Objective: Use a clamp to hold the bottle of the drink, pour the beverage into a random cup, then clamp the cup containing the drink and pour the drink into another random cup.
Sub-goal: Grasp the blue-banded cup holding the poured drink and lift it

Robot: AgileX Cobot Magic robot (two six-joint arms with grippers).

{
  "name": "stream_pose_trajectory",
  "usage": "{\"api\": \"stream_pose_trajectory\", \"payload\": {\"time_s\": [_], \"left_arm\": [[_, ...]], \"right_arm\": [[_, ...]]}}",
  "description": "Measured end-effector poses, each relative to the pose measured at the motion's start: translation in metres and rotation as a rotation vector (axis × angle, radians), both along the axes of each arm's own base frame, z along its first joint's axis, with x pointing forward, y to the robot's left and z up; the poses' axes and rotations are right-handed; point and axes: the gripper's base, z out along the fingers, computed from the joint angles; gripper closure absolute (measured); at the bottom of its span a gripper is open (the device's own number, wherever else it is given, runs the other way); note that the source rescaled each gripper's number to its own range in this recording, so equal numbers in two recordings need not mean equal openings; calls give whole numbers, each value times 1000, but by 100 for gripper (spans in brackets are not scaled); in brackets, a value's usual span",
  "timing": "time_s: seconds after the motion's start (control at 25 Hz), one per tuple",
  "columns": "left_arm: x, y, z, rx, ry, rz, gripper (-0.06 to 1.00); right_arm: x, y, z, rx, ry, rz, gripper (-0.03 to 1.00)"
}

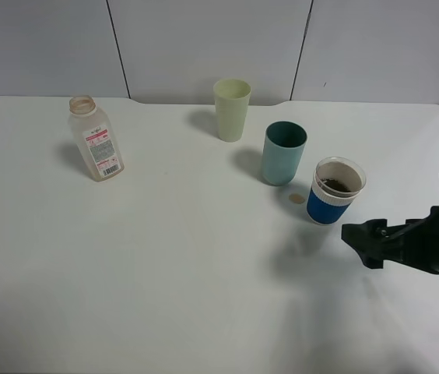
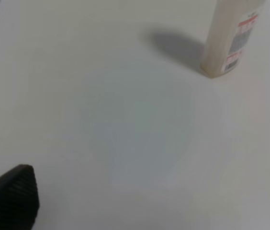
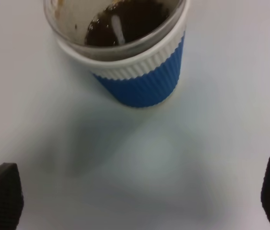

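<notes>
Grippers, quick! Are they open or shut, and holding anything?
Left gripper: jaws open, holding nothing.
Right gripper: jaws open, holding nothing; the cup sits ahead, untouched.

The left hand hangs over the white worktop with its two black fingertips spread wide apart. Only their ends are in view. Ahead of them, well apart from both, the lower part of a pale bottle stands upright. Its white label is printed in red with a barcode. A soft shadow lies beside its base.
</notes>
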Motion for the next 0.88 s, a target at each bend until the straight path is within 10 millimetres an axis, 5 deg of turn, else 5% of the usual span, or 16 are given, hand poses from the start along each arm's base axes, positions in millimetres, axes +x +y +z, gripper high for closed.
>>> {"api": "stream_pose_trajectory", "payload": {"time_s": [0.88], "left_arm": [[0,0,0,0,0,0,-6]], "right_arm": [[7,-17,4,-77,-85,-165,-3]]}}
